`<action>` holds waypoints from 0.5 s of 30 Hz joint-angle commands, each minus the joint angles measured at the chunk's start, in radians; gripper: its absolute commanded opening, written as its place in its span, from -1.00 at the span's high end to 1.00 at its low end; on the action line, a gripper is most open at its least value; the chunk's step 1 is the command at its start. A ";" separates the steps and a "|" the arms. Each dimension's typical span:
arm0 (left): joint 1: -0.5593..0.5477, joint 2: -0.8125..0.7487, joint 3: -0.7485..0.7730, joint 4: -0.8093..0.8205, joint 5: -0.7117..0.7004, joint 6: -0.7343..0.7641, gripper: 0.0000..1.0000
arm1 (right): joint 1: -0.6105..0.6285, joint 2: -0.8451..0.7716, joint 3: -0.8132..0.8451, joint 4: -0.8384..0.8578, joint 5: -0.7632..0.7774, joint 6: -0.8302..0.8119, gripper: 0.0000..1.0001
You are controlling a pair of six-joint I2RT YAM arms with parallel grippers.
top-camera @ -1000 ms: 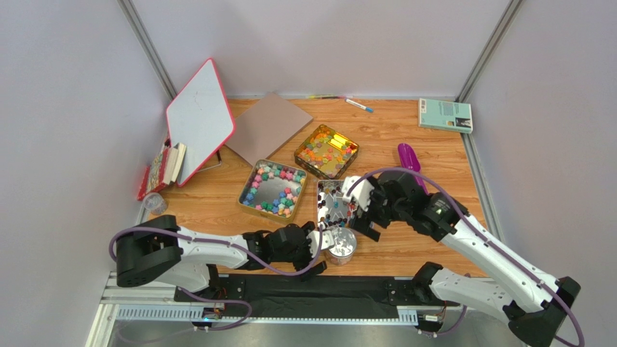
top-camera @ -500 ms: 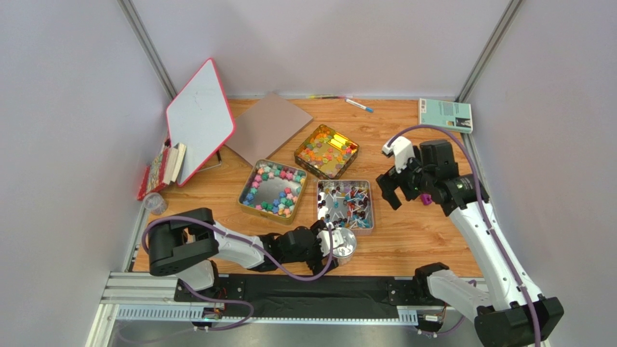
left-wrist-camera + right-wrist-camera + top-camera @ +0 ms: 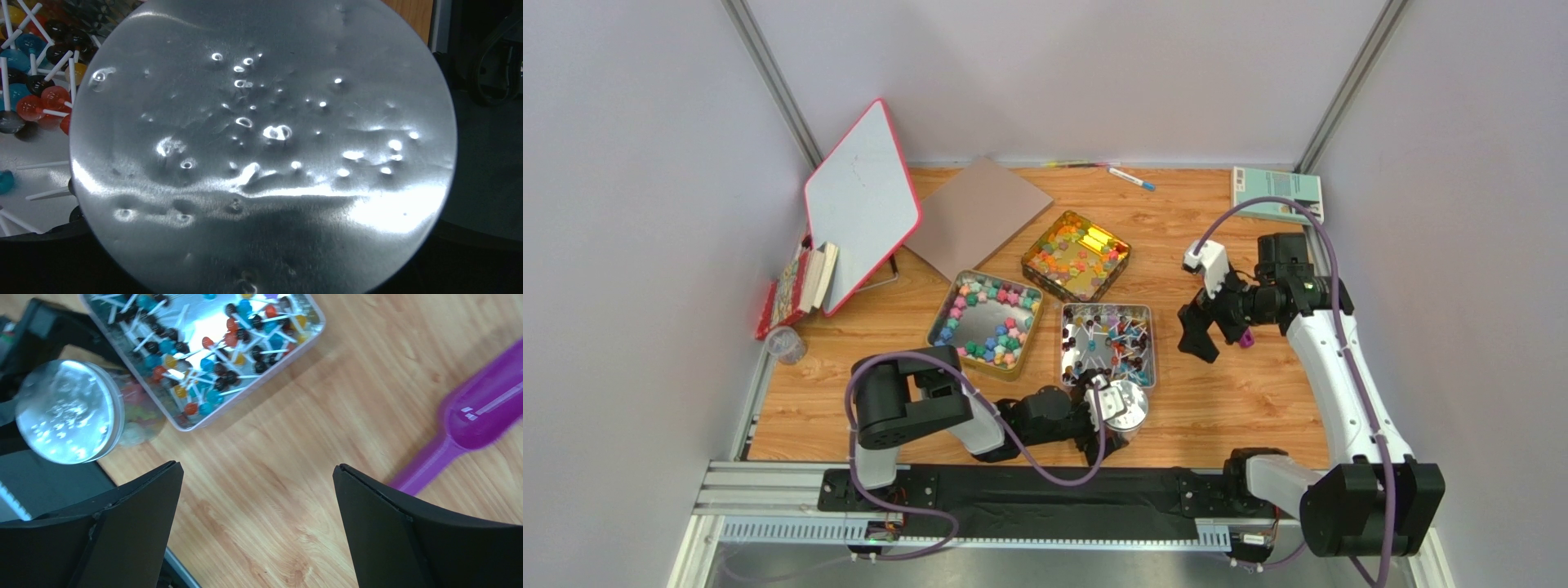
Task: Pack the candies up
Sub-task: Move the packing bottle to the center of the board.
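Three open tins hold the candies: pastel lumps, glossy orange-yellow pieces and lollipops, the lollipops also in the right wrist view. My left gripper is open around a small clear jar with a silver lid. The lid fills the left wrist view and hides the fingers. The jar stands upright, with some candies inside. My right gripper is open and empty above bare wood to the right of the lollipop tin, also seen from above.
A purple scoop lies just right of my right gripper. A red-framed whiteboard, a brown board, a teal book, pens, stacked books and a clear cup stand around the table's edges.
My right arm has swung from over the lollipop tin to the right, toward the scoop. My left gripper has moved right with the jar, which still stands upright.
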 commanded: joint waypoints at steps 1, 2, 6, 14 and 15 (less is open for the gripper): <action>-0.008 0.094 -0.018 -0.208 -0.017 0.025 -0.99 | -0.004 -0.011 0.045 -0.207 -0.182 -0.229 -0.98; -0.008 0.099 -0.017 -0.196 -0.017 0.031 -0.99 | -0.004 -0.015 0.050 -0.234 -0.188 -0.251 -0.98; -0.008 0.149 0.008 -0.093 0.016 0.057 -0.99 | -0.002 -0.036 0.064 -0.386 -0.205 -0.445 -0.99; -0.006 0.326 0.086 0.123 0.040 0.219 -0.99 | 0.027 -0.198 0.000 -0.567 -0.176 -0.717 -1.00; -0.009 0.362 0.095 0.143 0.048 0.222 -0.99 | 0.034 -0.215 -0.010 -0.575 -0.172 -0.731 -1.00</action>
